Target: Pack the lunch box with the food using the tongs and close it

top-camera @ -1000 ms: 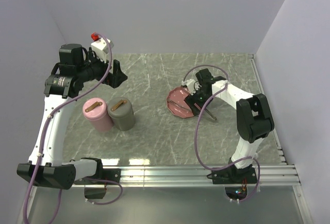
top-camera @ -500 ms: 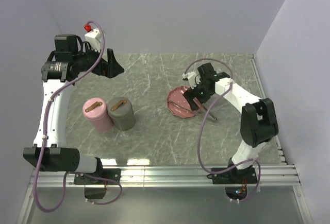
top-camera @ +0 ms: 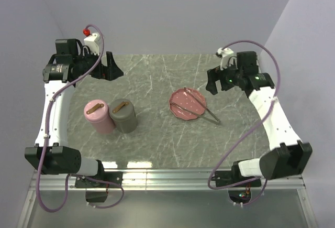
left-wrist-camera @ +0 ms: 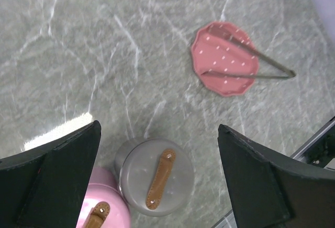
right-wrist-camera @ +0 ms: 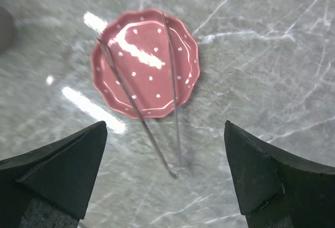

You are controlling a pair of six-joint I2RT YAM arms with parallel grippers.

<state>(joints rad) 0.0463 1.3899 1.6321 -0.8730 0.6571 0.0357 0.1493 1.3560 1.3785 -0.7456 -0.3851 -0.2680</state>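
Note:
The grey metal tongs [top-camera: 209,116] lie spread across the pink dotted plate [top-camera: 183,107], with their joined end on the table at the plate's near right. No food shows on the plate or elsewhere. The lunch box is two lidded round tubs, one pink [top-camera: 99,116] and one grey [top-camera: 124,115], both with lids on. My right gripper [top-camera: 211,83] hangs open, high and to the right of the plate; its wrist view looks down on the tongs [right-wrist-camera: 137,110] and plate [right-wrist-camera: 148,63]. My left gripper [top-camera: 111,65] is open, raised at the back left above the grey tub [left-wrist-camera: 154,183].
Grey marble table with walls at the back and both sides. A metal rail [top-camera: 183,175] runs along the near edge, where the arm bases are bolted. The pink tub [left-wrist-camera: 104,212] touches the grey one. The plate [left-wrist-camera: 224,57] and tongs [left-wrist-camera: 261,66] lie right of the tubs.
My right gripper opened, let go of the tongs, and rose back to the right, away from the plate. My left arm barely moved.

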